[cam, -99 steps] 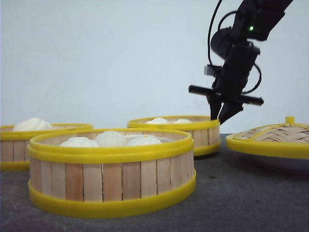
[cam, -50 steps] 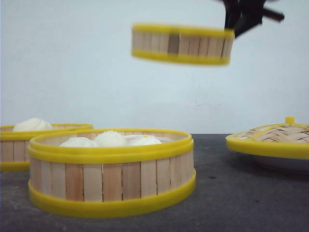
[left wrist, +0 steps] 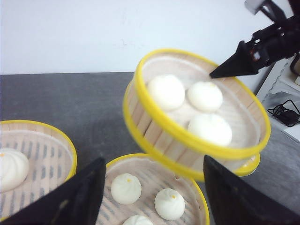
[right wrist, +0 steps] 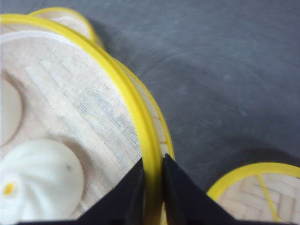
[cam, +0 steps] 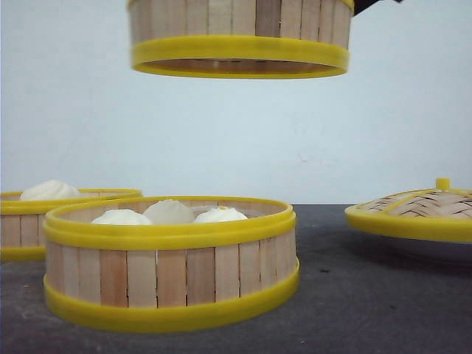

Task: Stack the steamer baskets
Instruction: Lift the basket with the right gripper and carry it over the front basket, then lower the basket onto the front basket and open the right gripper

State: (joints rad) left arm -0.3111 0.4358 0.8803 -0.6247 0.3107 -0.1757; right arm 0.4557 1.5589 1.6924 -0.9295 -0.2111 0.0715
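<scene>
Yellow-rimmed steamer basket point(cam: 240, 37), lifted from the tabletop a second ago, is pinched at its rim by the right hand point(right wrist: 151, 187), now above the front basket point(cam: 171, 262); lowering is judged next. Left hand point(left wrist: 150, 197) is held open.

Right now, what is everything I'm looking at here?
Steamer baskets: three, pale wood slats with yellow rims; one lifted in the air, one at the table's front, one at far left.
Buns: white, three in the lifted basket, three in the front basket; at least one at far left.
Lid: one, woven, yellow rim and knob, far right.
Table: dark grey.
Right gripper: black, pinching the lifted basket's rim.
Left gripper: black, open, empty.
</scene>
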